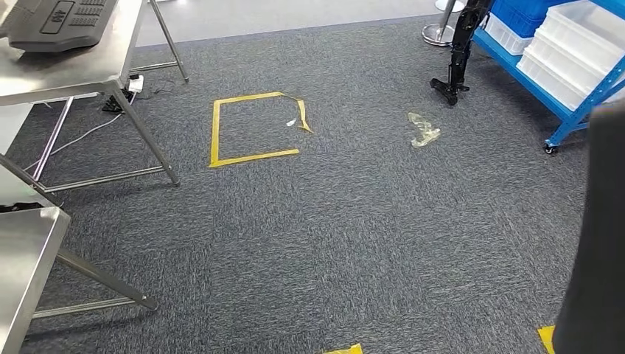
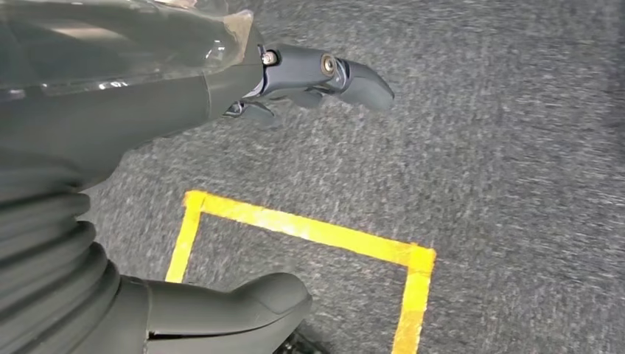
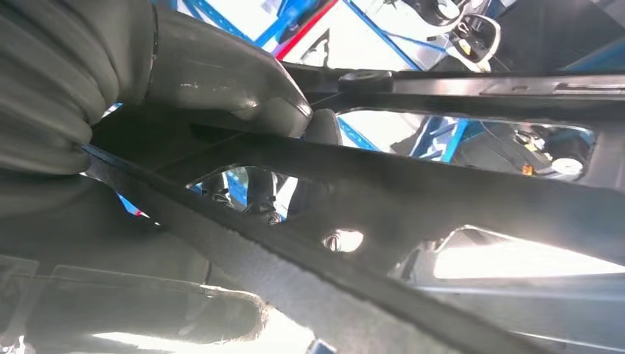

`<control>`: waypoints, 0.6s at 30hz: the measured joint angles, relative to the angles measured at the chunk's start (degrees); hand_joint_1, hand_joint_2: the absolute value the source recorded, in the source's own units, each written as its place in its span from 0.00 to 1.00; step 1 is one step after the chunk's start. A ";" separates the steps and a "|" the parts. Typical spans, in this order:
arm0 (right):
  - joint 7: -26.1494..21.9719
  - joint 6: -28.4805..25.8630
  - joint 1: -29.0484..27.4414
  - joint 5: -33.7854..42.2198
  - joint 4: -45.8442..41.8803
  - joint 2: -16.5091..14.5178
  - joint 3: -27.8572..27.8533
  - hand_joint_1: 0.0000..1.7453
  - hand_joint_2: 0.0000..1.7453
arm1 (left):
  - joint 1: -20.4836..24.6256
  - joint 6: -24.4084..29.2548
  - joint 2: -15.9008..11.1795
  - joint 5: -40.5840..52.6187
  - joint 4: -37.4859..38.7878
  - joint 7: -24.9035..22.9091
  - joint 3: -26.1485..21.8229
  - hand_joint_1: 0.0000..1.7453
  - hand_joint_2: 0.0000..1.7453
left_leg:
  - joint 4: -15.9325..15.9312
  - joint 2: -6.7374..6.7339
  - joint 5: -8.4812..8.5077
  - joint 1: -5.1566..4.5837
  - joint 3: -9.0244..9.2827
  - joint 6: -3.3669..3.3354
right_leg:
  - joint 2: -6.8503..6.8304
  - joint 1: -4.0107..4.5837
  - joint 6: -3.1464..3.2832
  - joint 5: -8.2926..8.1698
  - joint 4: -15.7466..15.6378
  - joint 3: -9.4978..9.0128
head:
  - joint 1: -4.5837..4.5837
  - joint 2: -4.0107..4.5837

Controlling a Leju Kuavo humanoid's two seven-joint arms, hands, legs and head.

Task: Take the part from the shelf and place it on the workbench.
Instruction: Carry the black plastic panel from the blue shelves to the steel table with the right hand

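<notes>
Head view: grey carpet floor bearing a square outline of yellow tape, one corner of it peeling, and a crumpled scrap of clear film lying well apart from the square, nearer the shelf. At the far right stands the blue shelf on castors, carrying white bins and a blue crate; a black stand rests just beside it. Two steel tables occupy my left side: the farther tabletop carries a dark grey device with keys, and the nearer tabletop lies at the lower left edge. A dark upright shape crosses the right edge; I cannot tell what it is. Left wrist view: my left hand hangs above the carpet with thumb and fingers apart and nothing between them, over a second yellow tape outline. Right wrist view: my right hand grips the part, a flat black frame with cut-out openings and a small hole; my thumb presses onto one bar of it and the darker fingers lie beneath, so the part extends outward from my palm, with blue shelf struts behind it.
</notes>
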State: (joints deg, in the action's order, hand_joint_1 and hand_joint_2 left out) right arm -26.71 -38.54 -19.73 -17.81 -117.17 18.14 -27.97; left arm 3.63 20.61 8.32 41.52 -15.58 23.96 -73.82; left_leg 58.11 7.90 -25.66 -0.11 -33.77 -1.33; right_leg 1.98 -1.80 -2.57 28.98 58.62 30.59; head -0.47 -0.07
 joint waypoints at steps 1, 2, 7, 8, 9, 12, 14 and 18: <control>-0.02 0.04 0.00 -0.03 -0.13 0.01 -0.05 1.00 1.00 | -0.17 -0.02 0.02 0.05 0.01 0.03 0.00 0.00 1.00 | 0.34 -0.56 -0.20 0.06 -0.22 0.24 | -0.55 0.00 0.41 -0.13 -0.02 -0.10 | 0.02 0.00; -0.08 0.12 0.01 -0.19 -0.25 -0.02 -0.09 1.00 1.00 | -0.30 -0.02 0.03 0.09 0.01 0.08 0.01 0.00 1.00 | 1.43 -1.85 -0.97 0.09 -0.77 0.47 | -1.17 -0.02 0.83 -0.24 -0.05 -0.19 | 0.19 0.00; -0.69 0.48 0.57 -3.34 -0.44 -1.41 0.71 1.00 1.00 | -0.32 0.04 0.12 -0.01 -0.01 0.00 0.01 0.00 1.00 | 15.87 -7.52 -7.91 0.21 -7.80 0.92 | -4.61 0.76 1.65 -0.17 -0.09 0.14 | 0.70 0.00; -0.70 0.23 0.87 -4.06 -0.44 -1.77 1.39 1.00 1.00 | -0.41 -0.02 0.10 -0.09 -0.02 -0.18 0.01 0.00 1.00 | 15.53 -7.66 -7.22 0.19 -7.55 0.80 | -5.31 0.88 1.72 -0.11 -0.09 0.22 | 0.70 0.00; -0.62 -0.08 1.23 -4.88 -0.44 -2.04 2.29 1.00 1.00 | -0.50 -0.10 0.03 -0.20 -0.05 -0.42 0.01 0.00 1.00 | 13.11 -7.98 -5.75 0.15 -6.17 0.58 | -5.96 0.97 1.80 -0.04 -0.09 0.23 | 0.70 0.00; 0.03 -0.63 2.89 -7.86 -0.32 -2.53 5.78 1.00 1.00 | -0.52 -0.17 -0.31 -0.83 -0.33 -0.96 -0.09 0.00 1.00 | 2.62 -11.25 -1.96 -0.48 -0.32 -0.40 | -7.62 1.34 1.81 0.24 -0.09 -0.40 | 0.63 0.00; 0.63 -0.74 4.65 -9.64 0.13 -2.81 8.49 1.00 1.00 | -0.47 -0.01 -0.22 -1.41 -0.72 -1.24 -0.28 0.00 1.00 | 0.61 -11.82 -1.60 -1.04 0.30 -0.81 | -8.63 1.43 1.45 0.32 -0.19 -0.70 | 0.59 0.00; 1.51 -1.02 7.76 -11.29 1.55 -3.07 13.04 1.00 1.00 | -0.64 0.45 0.59 -1.90 -1.67 -1.49 -0.63 0.00 1.00 | -1.33 -9.38 -0.10 -0.69 1.26 -1.89 | -7.08 1.32 0.80 1.83 2.21 0.20 | 0.59 0.00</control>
State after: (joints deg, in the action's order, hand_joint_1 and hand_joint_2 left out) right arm -25.20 -39.57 -11.97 -29.10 -115.62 15.07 -14.93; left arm 2.99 21.06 8.92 39.62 -17.24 22.47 -74.45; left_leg 56.77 -1.47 -25.76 -0.81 -32.51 -3.22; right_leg -5.10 -0.48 -1.77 30.80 60.83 30.79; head 0.12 -0.07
